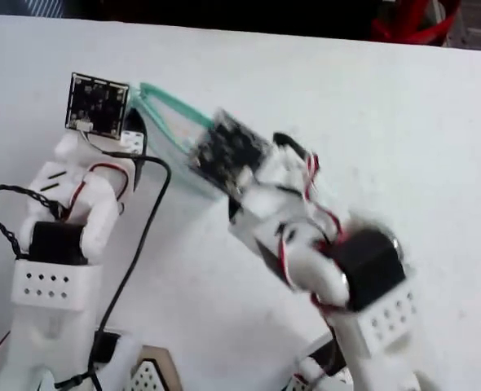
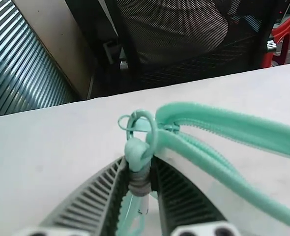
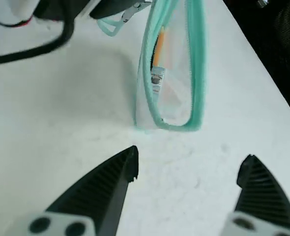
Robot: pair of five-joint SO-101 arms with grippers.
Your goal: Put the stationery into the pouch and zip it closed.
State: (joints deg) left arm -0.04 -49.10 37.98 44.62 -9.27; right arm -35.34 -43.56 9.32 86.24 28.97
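at the pouch (image 3: 196, 64), left hand (image 2: 139, 171) pinches the zip pull (image 2: 135, 147); right hand (image 3: 190, 157) gapes wide near its pencil (image 3: 158, 46).

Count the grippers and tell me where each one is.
2. The left gripper has its jaws shut on the teal pull loop at one end of the pouch. The right gripper hangs with jaws open just short of the pouch's other end.
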